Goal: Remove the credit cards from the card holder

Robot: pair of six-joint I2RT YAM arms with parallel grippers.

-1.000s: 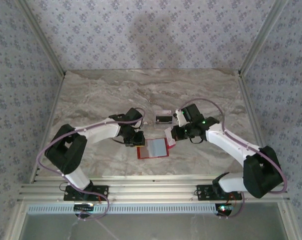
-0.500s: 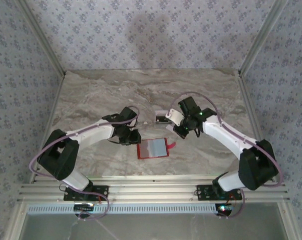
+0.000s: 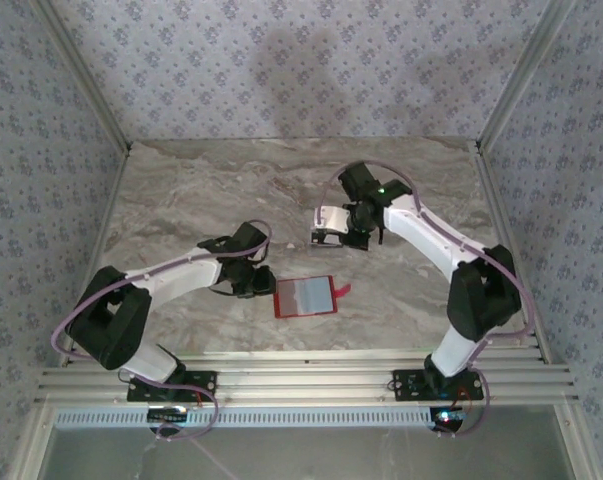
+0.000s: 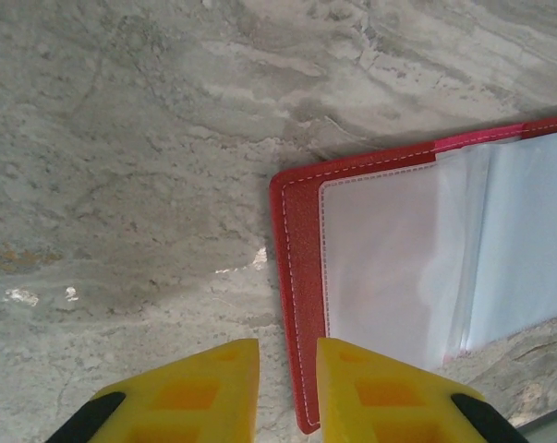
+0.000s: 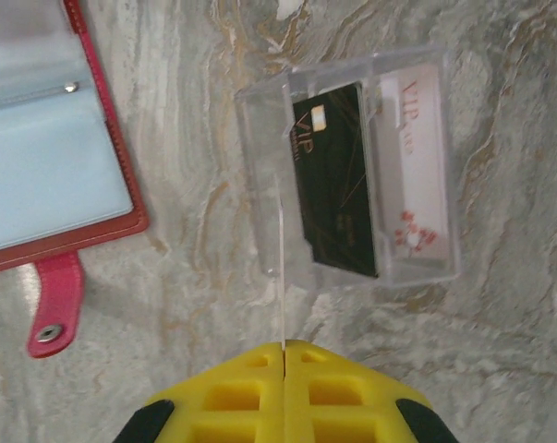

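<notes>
Red and edged with white stitching, the card holder (image 4: 299, 277) lies open and flat on the veined grey marble table (image 3: 181, 190), near its front middle. Its inner sleeves are glossy clear plastic, greyish-white to pale blue, and no card shows through them. A short red tab (image 5: 54, 300) with a round metal snap sticks out from one side.

Beyond the holder and apart from it stands a clear plastic tray (image 5: 260, 157), boxy and thin-walled. Two flat rectangular cards lie in it side by side: a black VIP card (image 5: 338, 185) with fine gold lines, and a white VIP card (image 5: 412, 157) with reddish print.

Above the tray's near wall, the right gripper (image 5: 283, 355) has its ribbed yellow fingers pressed together on a thin card (image 5: 283, 314), seen edge-on as a pale line.

The left gripper (image 4: 287, 383) hangs over the holder's left edge, its yellow fingers slightly apart with nothing between them; whether one touches the holder's corner cannot be told.
</notes>
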